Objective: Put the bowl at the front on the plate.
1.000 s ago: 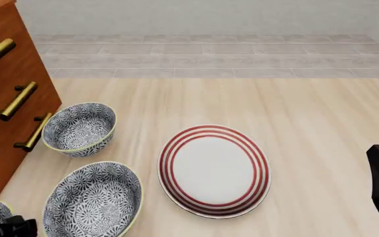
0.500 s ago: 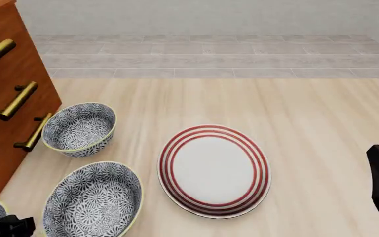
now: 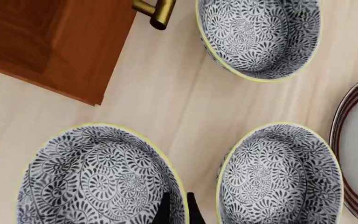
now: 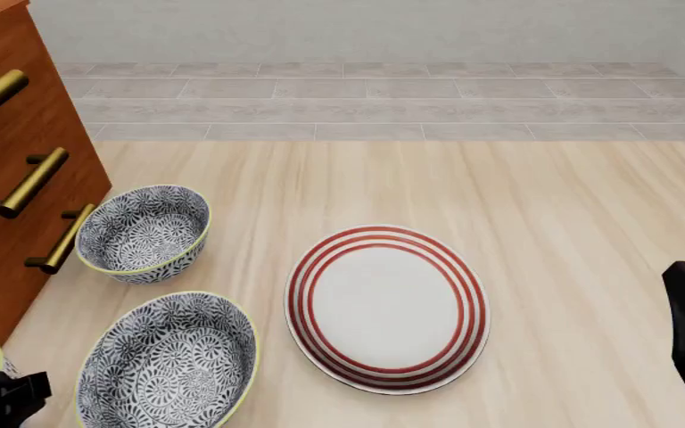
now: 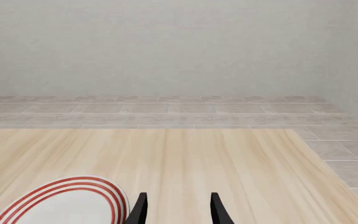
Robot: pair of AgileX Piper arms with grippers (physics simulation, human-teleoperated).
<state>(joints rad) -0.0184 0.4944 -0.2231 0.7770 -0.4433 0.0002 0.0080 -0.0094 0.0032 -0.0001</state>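
Heads up on which bowl [image 3: 98,179] you're after: it's the one at the lower left of the left wrist view, and in the front view only a sliver of it pokes in at the bottom left edge. It's already lifted off the bench [image 4: 557,205], just in front of the wooden cabinet [image 4: 10,223], apart from the plate [image 4: 384,308].

Your left gripper [image 3: 179,212] is right at that bowl's rim, on the side facing the middle bowl [image 4: 170,361]. The two fingertips look very close together with the yellow-green edge running about between them. It makes sense to take a deep bowl by its wall, and the fingers are actually pinching it.

The right gripper [image 5: 177,210] is parked at the right side with its fingers spread and nothing in them — out of the way, which is probably why it's there.

The middle bowl sits between your target and the plate, so I'd guess you need to lift clear over it. The far bowl [image 4: 143,232] up by the brass handle [image 3: 156,10] shouldn't matter.
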